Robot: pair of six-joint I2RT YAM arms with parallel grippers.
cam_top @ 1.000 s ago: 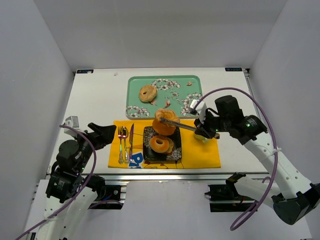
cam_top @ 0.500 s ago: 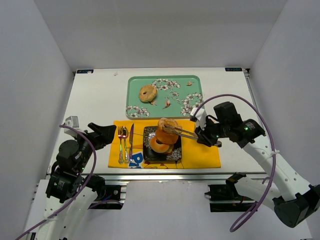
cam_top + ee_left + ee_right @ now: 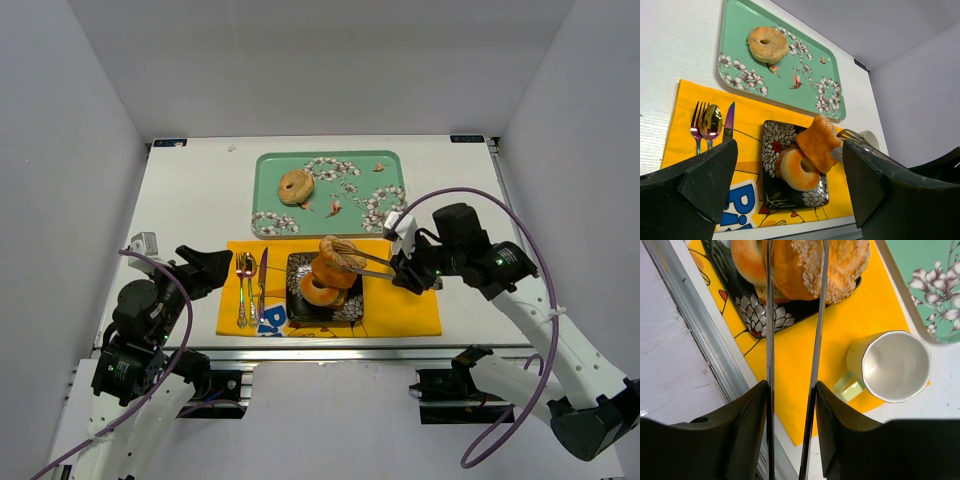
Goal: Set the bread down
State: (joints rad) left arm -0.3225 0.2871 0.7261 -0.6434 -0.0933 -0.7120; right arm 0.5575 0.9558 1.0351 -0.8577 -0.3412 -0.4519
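With a pair of tongs (image 3: pixel 770 365) loosened around it, the bread (image 3: pixel 337 262) is shown tilted on edge over a black flowered plate (image 3: pixel 352 310) near the middle of the table (image 3: pixel 190 190). Its crust is golden and dotted with pale seeds, and its cut face is a flat orange-brown. Its lower edge is seen against a ring-shaped roll (image 3: pixel 319 290) lying on the plate; whether the two touch cannot be told. The tongs are pinched by the right fingers (image 3: pixel 745 440), which are closed onto both steel arms. The left fingers (image 3: pixel 705 185) are spread wide with nothing between them, and are positioned at the near left, well apart from the plate.

The plate is set on a yellow placemat (image 3: pixel 405 310), close to the mat's near edge, which lies just beside the table's front edge. A fork (image 3: pixel 697 125), a spoon (image 3: pixel 710 121) and a knife (image 3: pixel 728 120) are lined up on the mat's left part. A pale cup (image 3: pixel 895 365) is stood just right of the plate, near the mat's right edge. Beyond the mat a teal tray (image 3: pixel 270 190) is placed, its near rim at the mat's far edge, with a bagel (image 3: pixel 296 187) on it. White table surface is seen on both sides of tray and mat.
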